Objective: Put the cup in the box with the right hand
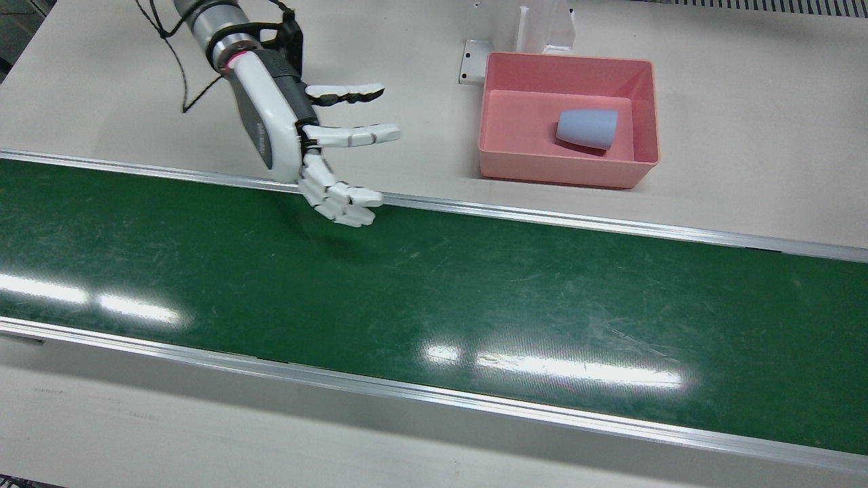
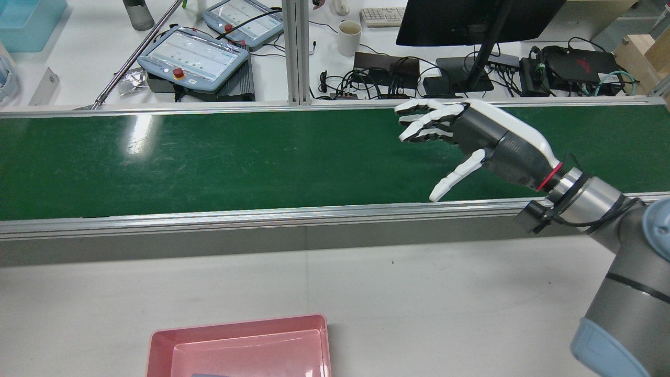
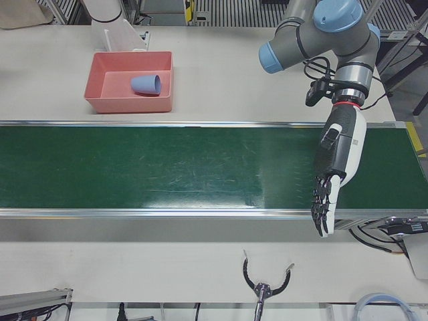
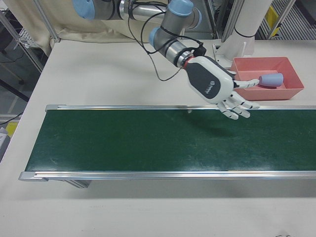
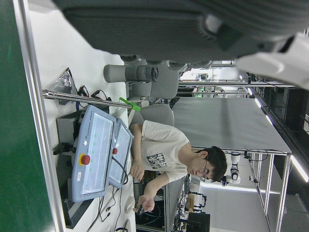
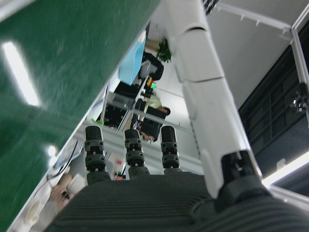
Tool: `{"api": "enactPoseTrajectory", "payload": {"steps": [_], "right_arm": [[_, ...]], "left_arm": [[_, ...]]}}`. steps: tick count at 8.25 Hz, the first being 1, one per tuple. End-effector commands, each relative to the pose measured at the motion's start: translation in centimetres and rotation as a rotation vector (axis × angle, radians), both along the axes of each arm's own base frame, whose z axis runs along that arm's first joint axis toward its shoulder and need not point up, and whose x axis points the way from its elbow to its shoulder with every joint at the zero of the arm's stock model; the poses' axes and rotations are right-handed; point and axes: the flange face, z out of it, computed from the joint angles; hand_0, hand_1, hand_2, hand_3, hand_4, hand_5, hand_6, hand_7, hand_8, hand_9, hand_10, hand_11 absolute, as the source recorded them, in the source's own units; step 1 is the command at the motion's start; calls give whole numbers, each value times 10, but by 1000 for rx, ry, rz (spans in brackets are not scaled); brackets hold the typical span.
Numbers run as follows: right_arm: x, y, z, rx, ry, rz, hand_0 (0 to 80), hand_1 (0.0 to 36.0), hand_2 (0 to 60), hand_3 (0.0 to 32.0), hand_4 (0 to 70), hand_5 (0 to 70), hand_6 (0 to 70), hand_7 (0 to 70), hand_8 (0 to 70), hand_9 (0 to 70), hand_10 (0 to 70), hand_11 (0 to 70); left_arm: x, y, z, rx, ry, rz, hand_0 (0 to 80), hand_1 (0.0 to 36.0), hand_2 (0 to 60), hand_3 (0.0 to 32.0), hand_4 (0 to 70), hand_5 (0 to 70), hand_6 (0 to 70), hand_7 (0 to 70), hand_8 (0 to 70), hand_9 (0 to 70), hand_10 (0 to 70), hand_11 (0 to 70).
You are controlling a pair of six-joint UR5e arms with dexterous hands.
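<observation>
A pale table (image 1: 746, 102) carried a long green belt (image 1: 434, 305) with silver rails, running across its whole width. On the bare tabletop behind the belt, close to its far rail, sat a pink box (image 1: 647, 118). A white bracket (image 1: 475, 61) was fixed to the table, touching the box's back corner.

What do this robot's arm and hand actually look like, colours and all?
The arm is silver-grey tubing with pale blue joint caps. A red ring marks the wrist. The right hand has a white shell over a dark grey palm, with white, black-jointed fingers. Black cables hang beside the wrist.
</observation>
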Motion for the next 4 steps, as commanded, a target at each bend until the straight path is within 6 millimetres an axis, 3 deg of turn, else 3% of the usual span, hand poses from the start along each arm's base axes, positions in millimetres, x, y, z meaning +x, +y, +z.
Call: {"api": "enactPoseTrajectory", "payload": {"steps": [1, 2, 3, 4], "right_arm": [[136, -54, 126, -179, -124, 194, 800, 360, 500, 206, 241, 185, 76, 281, 183, 180, 167, 287], [175, -59, 191, -269, -142, 257, 781, 205, 0, 226, 206, 125, 58, 255, 164, 165, 168, 269], [214, -54, 237, -311, -154, 325, 596, 87, 0, 220, 246, 90, 53, 268, 157, 166, 164, 252], [245, -49, 281, -346, -173, 374, 601, 97, 0, 164, 305, 87, 63, 302, 159, 178, 154, 237]], "left_arm": [[0, 0, 0, -1, 0, 0, 0, 0, 0, 0, 0, 0, 0, 0, 0, 0, 0, 0], [0, 0, 0, -2, 1, 0, 0, 0, 0, 0, 0, 0, 0, 0, 0, 0, 0, 0], [0, 0, 0, -2, 1, 0, 0, 0, 0, 0, 0, 0, 0, 0, 0, 0, 0, 0], [0, 0, 0, -1, 0, 0, 0, 0, 0, 0, 0, 0, 0, 0, 0, 0, 0, 0]]}}
